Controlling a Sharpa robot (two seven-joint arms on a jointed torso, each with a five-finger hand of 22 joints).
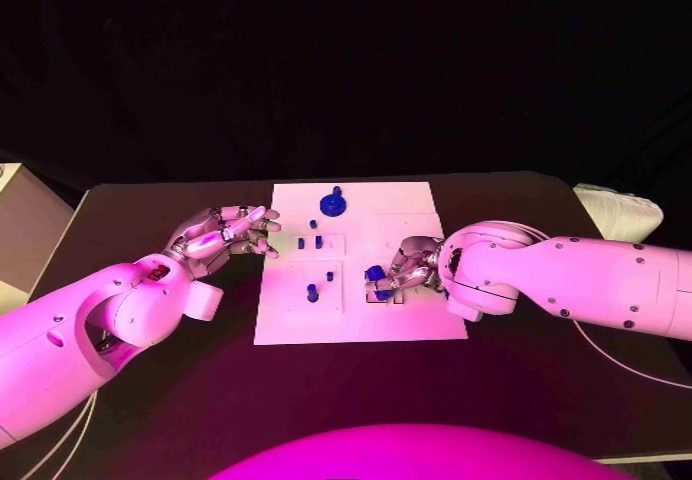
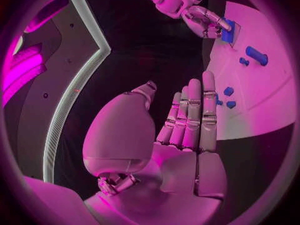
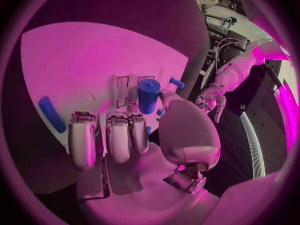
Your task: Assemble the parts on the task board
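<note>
The right robot hand point(image 1: 408, 272) pinches a small blue cylindrical part point(image 3: 148, 95) over the white flat task board point(image 1: 418, 325), near its right side; seating it in a slot looks next. The left robot hand point(image 1: 224, 236) hovers open, empty, at the board's left edge.

Two smooth white arms, silver jointed left hand point(image 1: 224, 238) and right hand point(image 1: 408, 272).

- A black table point(image 1: 159, 390) carries everything.
- The white board point(image 1: 361, 325) lies flat near the table's middle.
- A white cable point(image 1: 635, 368) trails over the table at the robot's right.
- More cable point(image 1: 51, 450) runs at its left.
</note>
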